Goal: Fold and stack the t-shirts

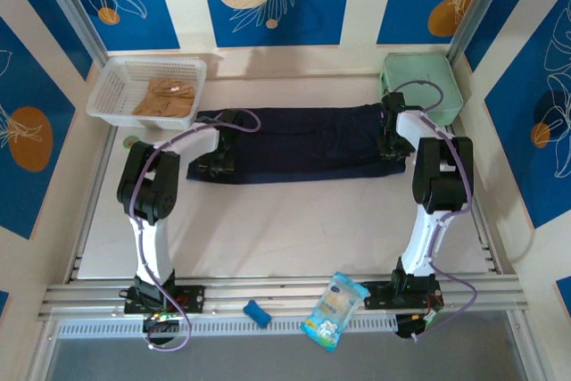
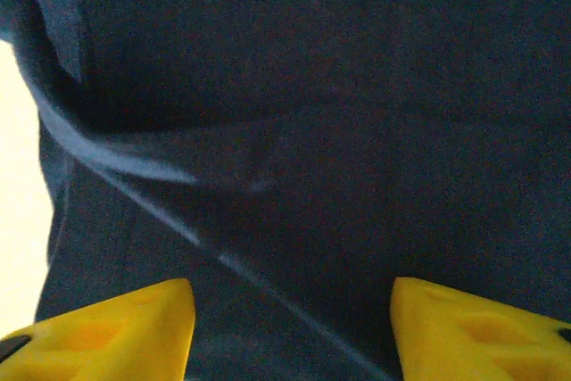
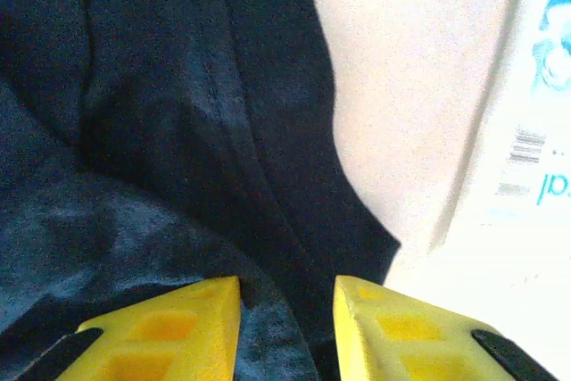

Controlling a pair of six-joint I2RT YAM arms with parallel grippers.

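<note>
The dark navy t-shirt (image 1: 303, 144) lies across the back of the table as a long folded band. My left gripper (image 1: 219, 153) hangs over its left end. In the left wrist view the yellow fingers of that gripper (image 2: 293, 310) stand wide apart above the navy t-shirt (image 2: 339, 131), holding nothing. My right gripper (image 1: 393, 140) is at the band's right end. Its jaws (image 3: 285, 310) are parted, with a fold of the navy t-shirt (image 3: 178, 131) lying under the gap. The tan t-shirt (image 1: 165, 97) sits crumpled in the white basket (image 1: 100, 100).
A mint-green case (image 1: 419, 86) stands at the back right corner, close to the right arm. A small blue object (image 1: 257, 313) and a light packet (image 1: 335, 310) lie on the front rail between the arm bases. Bare table (image 3: 401, 86) shows beside the shirt's right edge.
</note>
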